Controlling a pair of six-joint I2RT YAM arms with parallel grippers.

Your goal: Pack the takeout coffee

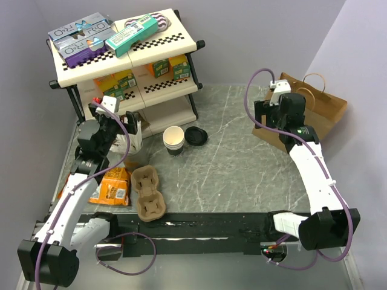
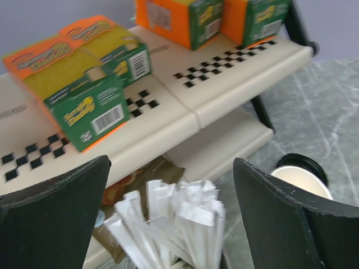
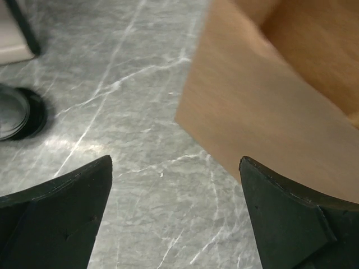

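we judge nothing packed yet: paper cup point(image 1: 173, 140) unlidded, black lid point(image 1: 196, 135) just beside it, paper bag point(image 1: 326, 112) well apart from it, left claw point(image 2: 171, 162) and right claw point(image 3: 175, 161) released, empty.

Desk point(image 1: 242, 169): grey marble, white veining.
Shelf point(image 1: 163, 47), upper left: cream, with black-and-white checker strips.
Sponge boxes point(image 2: 84, 95): orange, green, yellow.
Teal box point(image 1: 136, 33); purple-and-silver boxes point(image 1: 81, 39).
Paper cup point(image 1: 174, 139), centre: cream-tan, dark base band.
Lid point(image 1: 196, 135): black.
Paper bag point(image 1: 314, 112), upper right: brown.
Cup carrier point(image 1: 148, 192): brown.
Sticks point(image 2: 168, 224): white.
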